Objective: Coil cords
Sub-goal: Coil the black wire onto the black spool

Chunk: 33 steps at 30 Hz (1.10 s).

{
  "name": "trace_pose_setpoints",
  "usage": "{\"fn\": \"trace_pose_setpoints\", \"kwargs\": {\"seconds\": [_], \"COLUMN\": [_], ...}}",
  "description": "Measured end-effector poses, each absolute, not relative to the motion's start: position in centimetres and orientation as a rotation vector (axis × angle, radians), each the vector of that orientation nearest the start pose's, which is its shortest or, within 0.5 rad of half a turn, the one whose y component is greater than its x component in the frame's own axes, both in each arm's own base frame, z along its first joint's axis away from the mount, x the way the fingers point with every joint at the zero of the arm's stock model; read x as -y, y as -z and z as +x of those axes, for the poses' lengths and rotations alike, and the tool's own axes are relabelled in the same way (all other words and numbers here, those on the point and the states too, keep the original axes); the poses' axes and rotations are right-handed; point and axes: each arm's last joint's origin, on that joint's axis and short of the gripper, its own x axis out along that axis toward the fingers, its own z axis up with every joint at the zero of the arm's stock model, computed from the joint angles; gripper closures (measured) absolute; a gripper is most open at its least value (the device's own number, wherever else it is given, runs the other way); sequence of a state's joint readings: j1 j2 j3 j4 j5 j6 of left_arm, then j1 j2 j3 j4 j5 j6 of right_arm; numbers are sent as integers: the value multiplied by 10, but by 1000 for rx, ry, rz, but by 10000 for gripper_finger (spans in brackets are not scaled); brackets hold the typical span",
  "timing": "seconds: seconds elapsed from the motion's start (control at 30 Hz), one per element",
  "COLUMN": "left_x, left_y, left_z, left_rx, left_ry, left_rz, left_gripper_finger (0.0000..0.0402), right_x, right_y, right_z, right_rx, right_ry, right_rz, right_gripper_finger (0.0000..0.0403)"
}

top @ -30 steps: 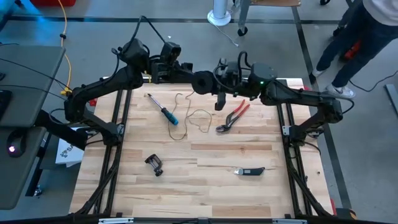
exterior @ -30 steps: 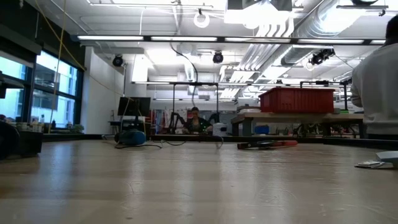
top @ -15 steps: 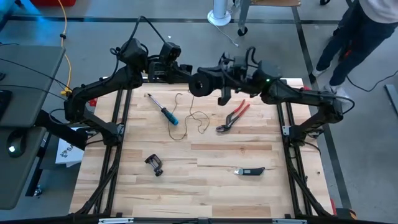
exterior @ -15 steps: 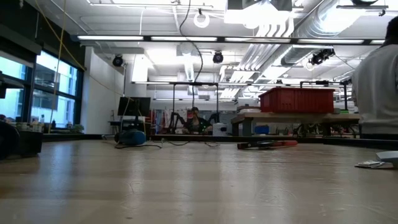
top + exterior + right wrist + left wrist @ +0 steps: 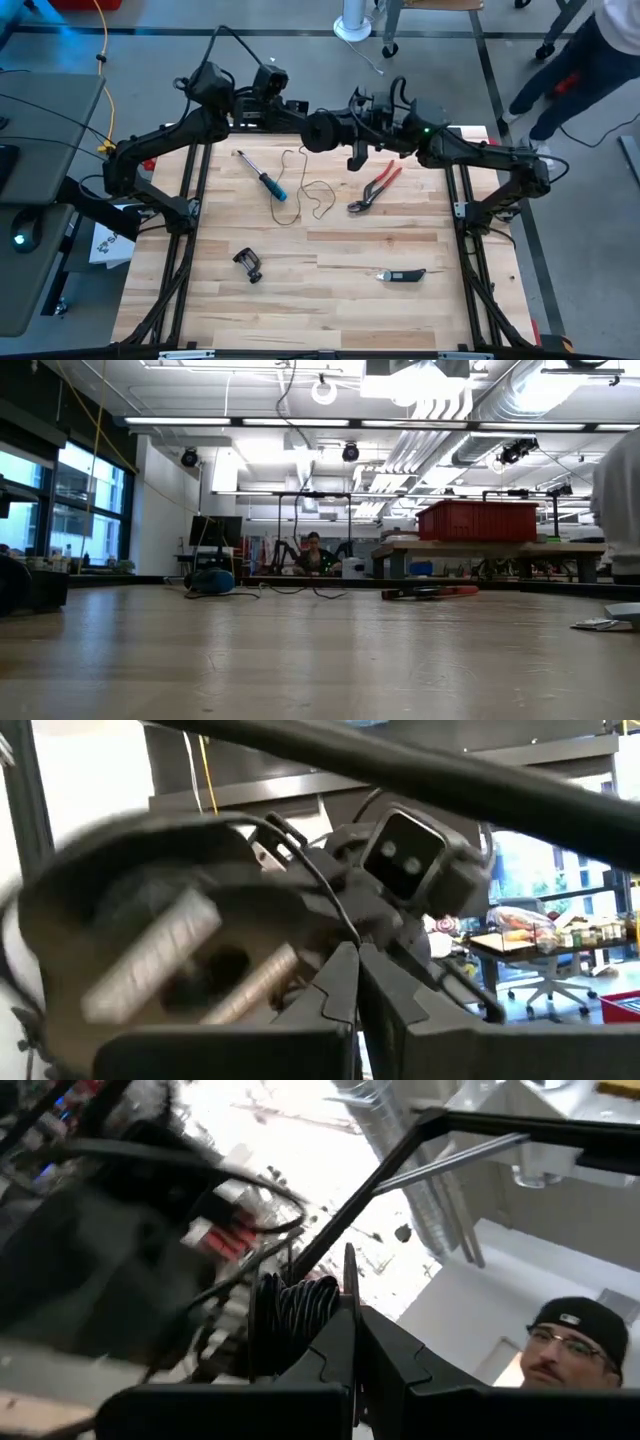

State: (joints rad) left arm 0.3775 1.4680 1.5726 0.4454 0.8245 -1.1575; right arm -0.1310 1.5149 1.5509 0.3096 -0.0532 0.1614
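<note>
the coiling looks partly done: some dark turns already sit on the small round black reel [image 5: 322,131], held up between the two arms over the far edge of the table [image 5: 300,300]. much hair-thin cord [image 5: 305,187] still lies in loose loops on the pale wood between the blue-handled screwdriver [image 5: 262,175] and red pliers [image 5: 375,186]. the left gripper [image 5: 352,1350] is pinched on the reel's thin rim; the right gripper [image 5: 357,982] is closed on the cord.

No words, labels, brand names, numbers or signs can be read on anything in any of these four views.
</note>
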Motion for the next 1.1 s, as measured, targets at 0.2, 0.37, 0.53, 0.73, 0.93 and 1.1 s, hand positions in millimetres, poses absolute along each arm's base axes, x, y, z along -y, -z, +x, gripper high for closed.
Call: {"fn": "trace_pose_setpoints", "kwargs": {"seconds": [0.2,0.37,0.53,0.73,0.93,1.1], "left_x": [-94,-97,-104,-116,-127,-124], "left_y": [-500,-500,-503,-506,-516,-525], "left_z": [290,290,287,280,253,228], "left_rx": [207,257,318,385,375,372], "left_ry": [602,550,501,459,395,311], "left_rz": [-796,-757,-728,-677,-654,-597], "left_gripper_finger": [402,402,401,402,401,401], "right_x": [41,38,30,22,20,17], "right_y": [-455,-449,-443,-443,-440,-431], "right_z": [352,360,367,368,367,369], "right_rx": [317,312,290,285,226,138], "right_ry": [25,-16,-56,-81,-84,-98], "right_rz": [169,215,238,255,269,273], "right_gripper_finger": [403,403,403,403,403,403]}}
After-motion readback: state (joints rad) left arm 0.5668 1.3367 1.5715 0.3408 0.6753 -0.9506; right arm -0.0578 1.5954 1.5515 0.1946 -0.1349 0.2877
